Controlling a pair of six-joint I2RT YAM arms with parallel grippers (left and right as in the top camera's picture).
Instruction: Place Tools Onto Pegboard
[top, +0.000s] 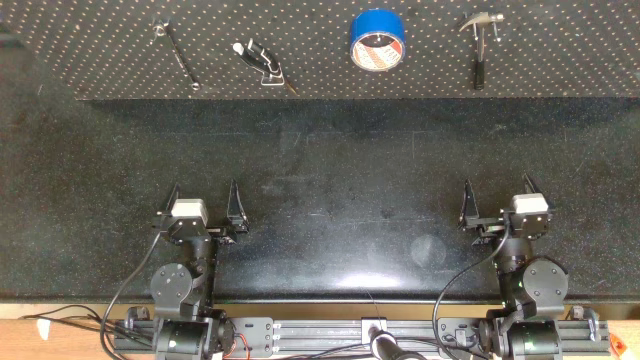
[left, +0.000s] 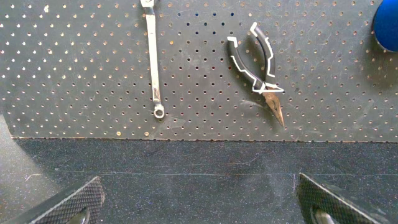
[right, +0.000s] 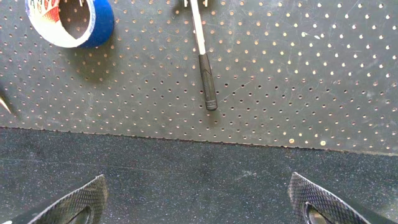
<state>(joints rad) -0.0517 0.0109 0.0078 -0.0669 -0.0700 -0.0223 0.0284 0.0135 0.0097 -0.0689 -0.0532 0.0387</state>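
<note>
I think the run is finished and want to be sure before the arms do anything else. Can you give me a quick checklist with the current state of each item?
1. Silver combination wrench hangs on the black perforated pegboard: ok.
2. Needle-nose pliers with black-and-white handles on the board: ok.
3. Blue tape roll on the board: ok.
4. Steel-headed hammer with black grip on the board: ok.
5. Left claw and right claw open, holding nothing: ok.
6. Each tool seated firmly on its peg: cannot tell.
</note>
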